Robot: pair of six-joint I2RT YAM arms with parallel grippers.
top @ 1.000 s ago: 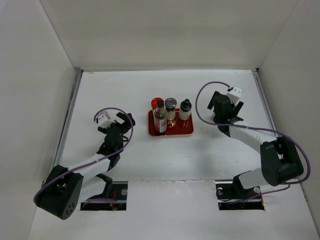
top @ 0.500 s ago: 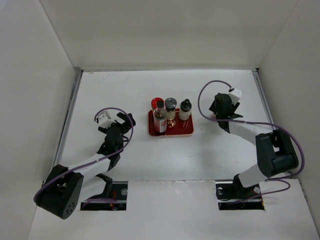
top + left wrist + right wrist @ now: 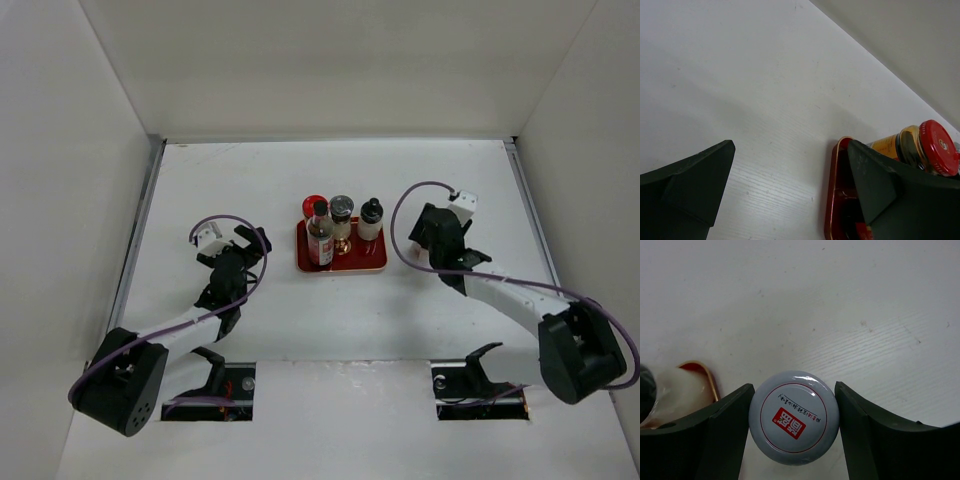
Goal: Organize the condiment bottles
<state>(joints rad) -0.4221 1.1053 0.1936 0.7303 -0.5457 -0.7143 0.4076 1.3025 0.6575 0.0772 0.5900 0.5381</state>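
Observation:
Several condiment bottles stand on the red tray point(image 3: 345, 263): a red-lidded jar point(image 3: 314, 204), a tall black-capped red-labelled bottle point(image 3: 320, 236), a grey-topped shaker point(image 3: 342, 210) and a small dark-capped bottle point(image 3: 371, 218). My right gripper point(image 3: 438, 232) is just right of the tray. In the right wrist view it point(image 3: 794, 390) is shut on the pale-lidded jar point(image 3: 794, 417), one finger on each side of the lid. The jar is partly hidden under the gripper in the top view. My left gripper point(image 3: 238, 258) is open and empty, left of the tray.
In the left wrist view the tray's rim point(image 3: 832, 200) and the red-lidded jar point(image 3: 937, 154) lie just beyond my right finger. In the right wrist view the tray's corner point(image 3: 705, 374) and a pale bottle body point(image 3: 670, 390) are at the left. White walls enclose the table.
My right gripper has moved left and nearer, toward the tray's right side, with the jar in it. The left arm has not moved.

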